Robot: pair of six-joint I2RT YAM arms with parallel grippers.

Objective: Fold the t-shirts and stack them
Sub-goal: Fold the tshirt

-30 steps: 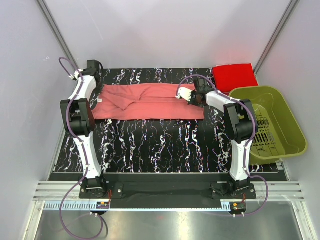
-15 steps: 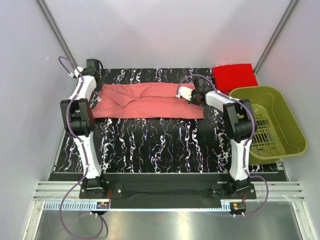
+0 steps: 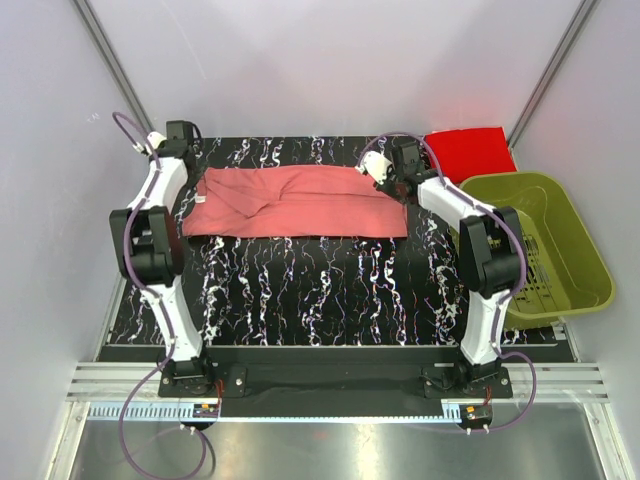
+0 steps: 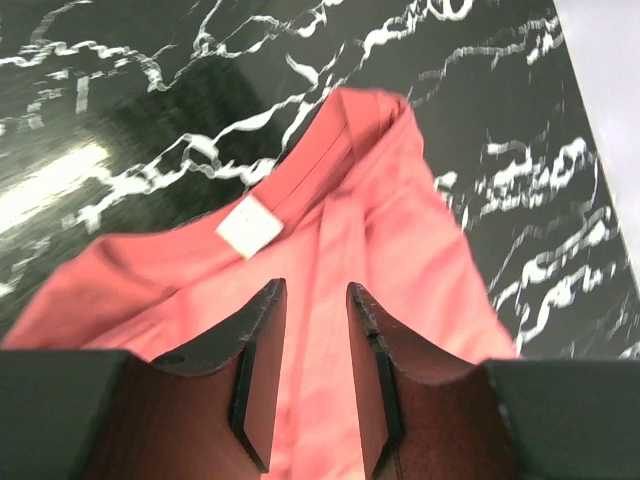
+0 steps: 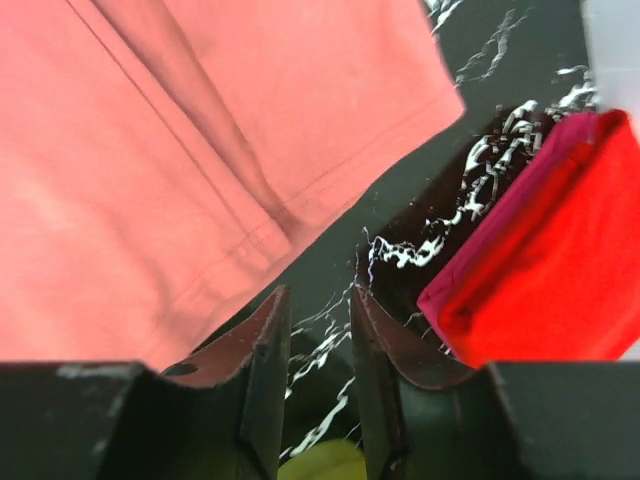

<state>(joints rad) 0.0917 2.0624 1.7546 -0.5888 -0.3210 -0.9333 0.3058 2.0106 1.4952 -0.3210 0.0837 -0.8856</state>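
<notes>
The salmon-pink t-shirt (image 3: 300, 200) lies folded into a long band across the back of the table. Its collar end with a white label (image 4: 248, 225) is on the left. The red t-shirt (image 3: 468, 152) lies folded at the back right corner. My left gripper (image 3: 187, 150) hovers over the collar end (image 4: 380, 230), jaws apart and holding nothing. My right gripper (image 3: 385, 172) is above the pink shirt's right end, jaws apart and empty. In the right wrist view it is over bare table, between the pink hem (image 5: 150, 150) and the red shirt (image 5: 560, 270).
An olive-green plastic basket (image 3: 540, 240) stands at the table's right edge, beside the right arm. The black marbled tabletop (image 3: 300, 290) lies in front of the pink shirt. White walls close in the back and both sides.
My right gripper has lifted off the pink shirt's right end and moved back toward the far edge. My left arm has risen slightly. The shirt lies much as before.
</notes>
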